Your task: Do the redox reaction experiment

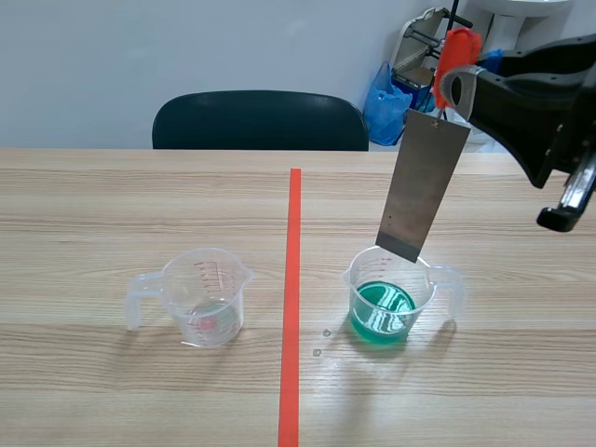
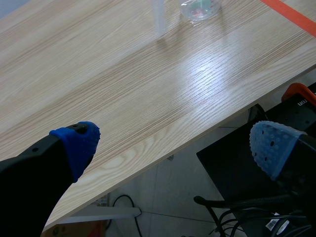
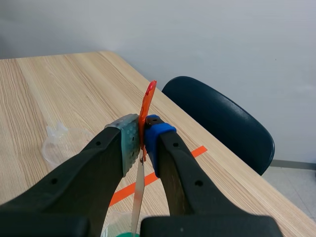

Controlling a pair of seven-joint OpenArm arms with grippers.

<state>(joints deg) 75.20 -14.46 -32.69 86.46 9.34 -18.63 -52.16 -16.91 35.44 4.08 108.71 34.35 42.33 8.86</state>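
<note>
Grey metal strip [image 1: 424, 186] hangs upright over green-liquid beaker [image 1: 384, 307], right of red tape line [image 1: 294, 279]. Lower end sits at beaker rim; I can't tell if it dips in. Scene and right wrist views show right gripper [image 3: 143, 136] clamped on orange tab [image 3: 148, 98] atop strip, edge-on in the latter. Only own view shows left gripper [image 2: 175, 143]: fingers spread, holding nothing, over table's [image 2: 123, 89] near edge. Clear beaker [image 1: 205, 298] left of line, cut off in left wrist view.

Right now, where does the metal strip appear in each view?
Scene view: the metal strip hangs right of centre, its lower end over the beaker of green liquid.
Left wrist view: not in it.
Right wrist view: edge-on, under the orange clip in the right gripper.
Shared landmark: the orange-red tape line.
</note>
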